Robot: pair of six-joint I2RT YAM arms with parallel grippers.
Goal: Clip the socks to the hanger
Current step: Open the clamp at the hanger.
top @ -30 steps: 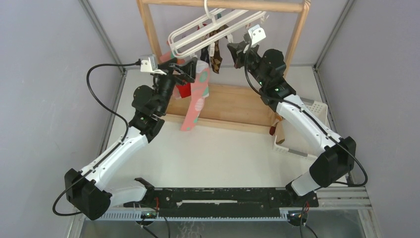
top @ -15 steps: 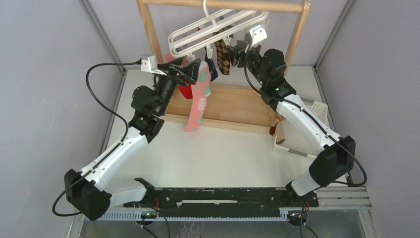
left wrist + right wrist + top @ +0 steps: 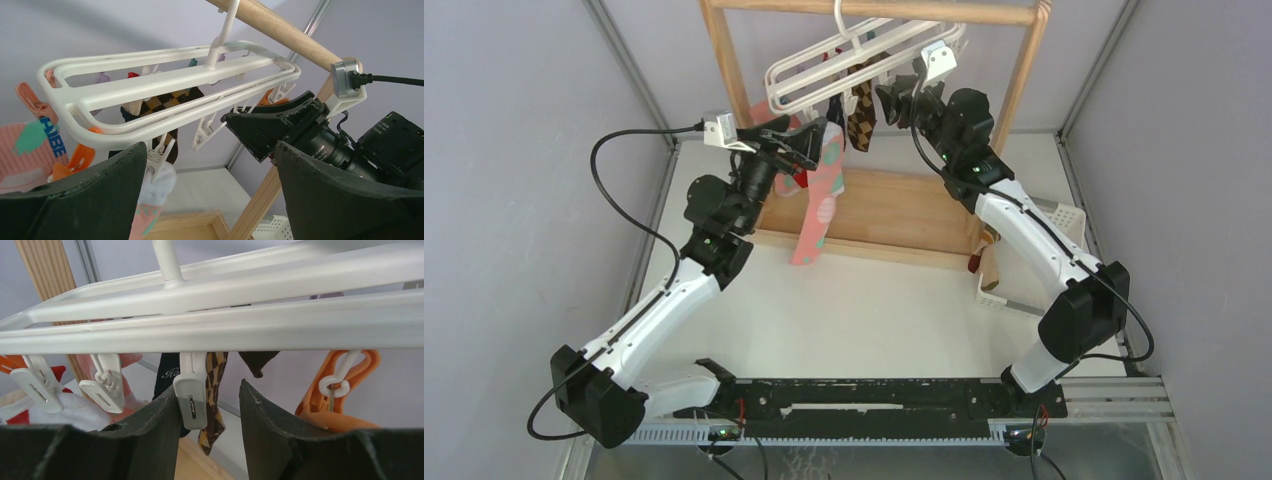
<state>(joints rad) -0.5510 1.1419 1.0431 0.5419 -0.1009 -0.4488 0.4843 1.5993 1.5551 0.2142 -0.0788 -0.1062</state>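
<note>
Over the past second my left gripper (image 3: 809, 145) has edged up under the hanger (image 3: 165, 80), which hangs by its hook from the wooden rack (image 3: 1024, 70), and the right arm has closed in opposite. I judge the clipping under way. At left, the jaws gape wide and grip nothing. The pink sock (image 3: 817, 200) dangles beside one finger, its white cuff apparently pinched in a white clip (image 3: 162, 152), though this angle leaves doubt. At right, the right gripper (image 3: 892, 98) is partly open, straddling a second white clip (image 3: 191, 390), one finger touching it.
</note>
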